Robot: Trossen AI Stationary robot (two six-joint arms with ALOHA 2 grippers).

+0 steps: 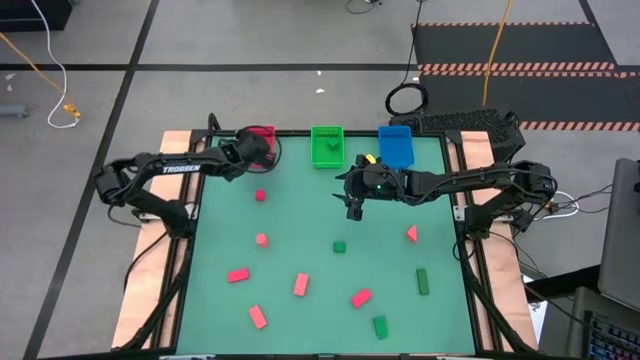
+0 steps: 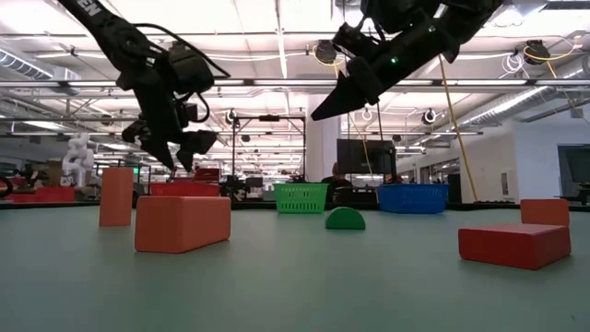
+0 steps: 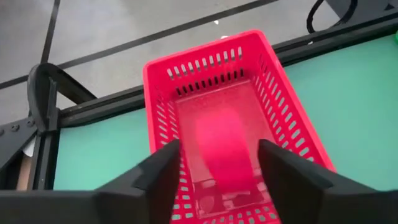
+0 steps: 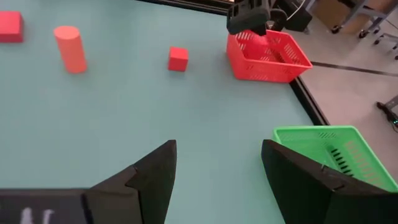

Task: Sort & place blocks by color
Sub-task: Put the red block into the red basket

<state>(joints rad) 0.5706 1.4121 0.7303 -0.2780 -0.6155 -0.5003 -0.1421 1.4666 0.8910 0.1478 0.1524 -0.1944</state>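
Red blocks lie scattered on the green table top: a cube (image 1: 260,195), a cylinder (image 1: 262,239), a wedge (image 1: 411,233) and bars (image 1: 301,285). Green ones include a half-round block and a bar (image 1: 422,281). My left gripper (image 1: 262,150) hangs open over the red bin (image 3: 211,68). A blurred red block (image 3: 222,149) shows between its fingers over the bin's floor, touching neither finger. My right gripper (image 4: 217,155) is open and empty, raised above the table beside the green bin (image 4: 336,155).
The red bin (image 1: 262,135), green bin (image 1: 327,145) and blue bin (image 1: 396,145) stand in a row along the table's far edge. Dark frame rails border the table. Most blocks lie in the near half; the strip between bins and blocks holds only the red cube.
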